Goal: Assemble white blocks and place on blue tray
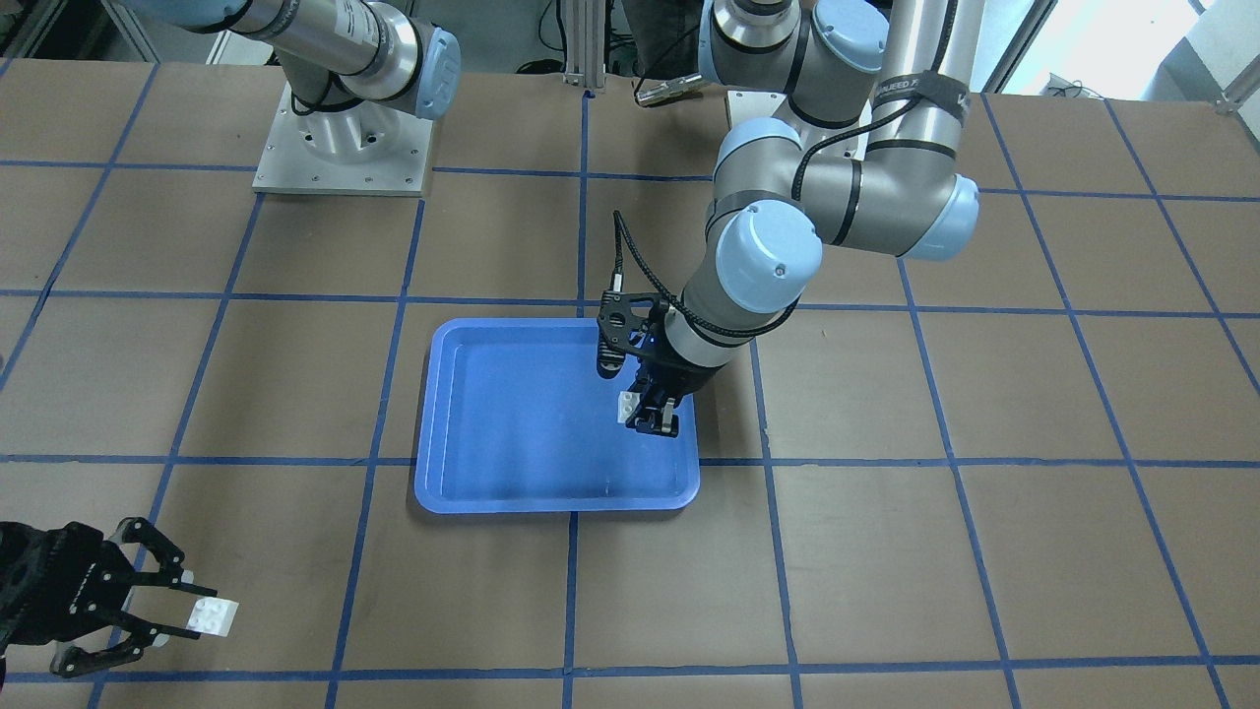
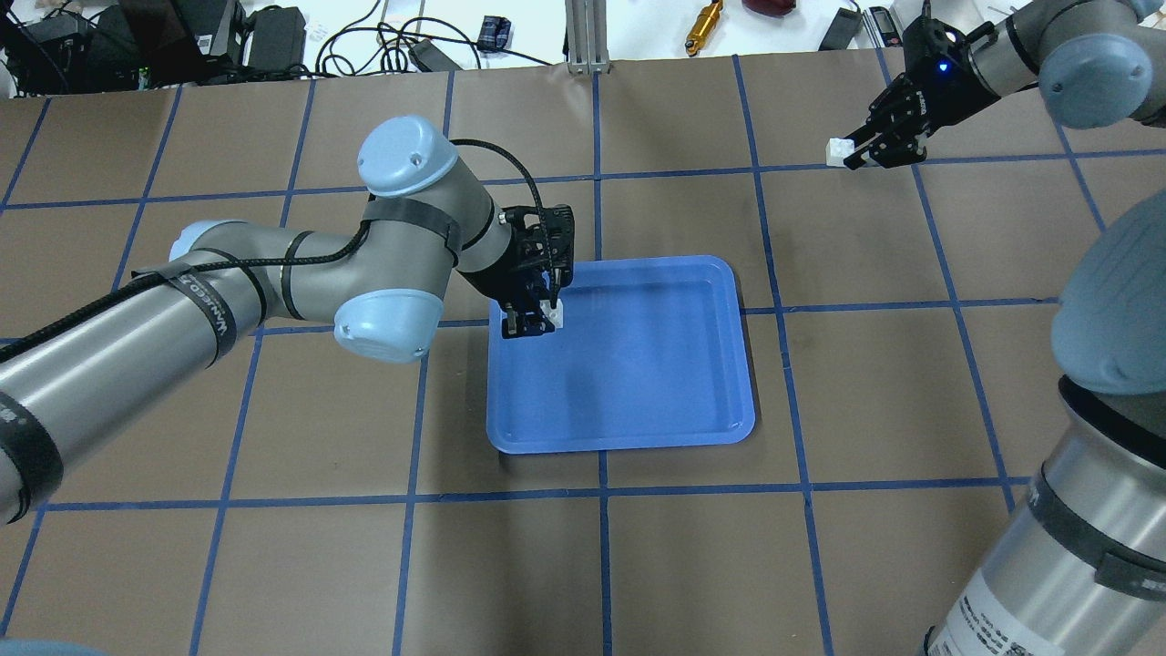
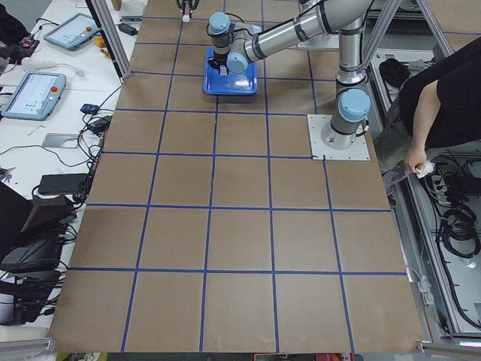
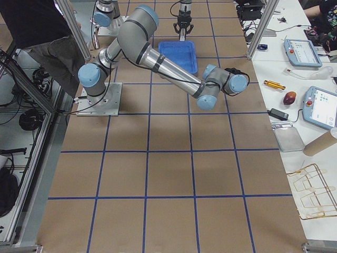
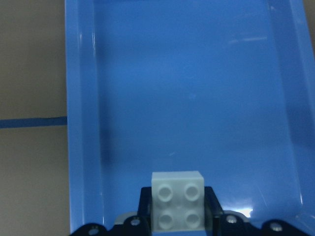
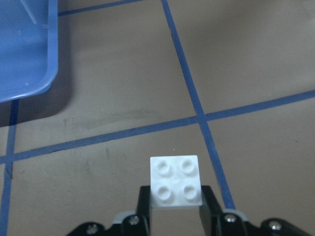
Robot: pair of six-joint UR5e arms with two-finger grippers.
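Observation:
The blue tray (image 1: 522, 414) lies at the table's middle; it also shows in the overhead view (image 2: 638, 364). My left gripper (image 1: 655, 418) (image 2: 533, 321) hangs over the tray's corner nearest my left side, shut on a white block (image 1: 627, 407) (image 2: 554, 313). The left wrist view shows that block (image 5: 177, 206) studs up between the fingers, above the tray floor (image 5: 187, 88). My right gripper (image 1: 182, 611) (image 2: 852, 155) is far from the tray, near the table's far right edge, shut on the second white block (image 1: 215, 615) (image 2: 836, 150) (image 6: 175, 182) above brown paper.
The table is brown paper with a blue tape grid. The right arm's base plate (image 1: 345, 148) stands at the robot side. Cables and tools (image 2: 701, 23) lie beyond the far edge. The tray's corner (image 6: 24, 49) shows in the right wrist view. A person (image 3: 443, 98) stands beside the robot.

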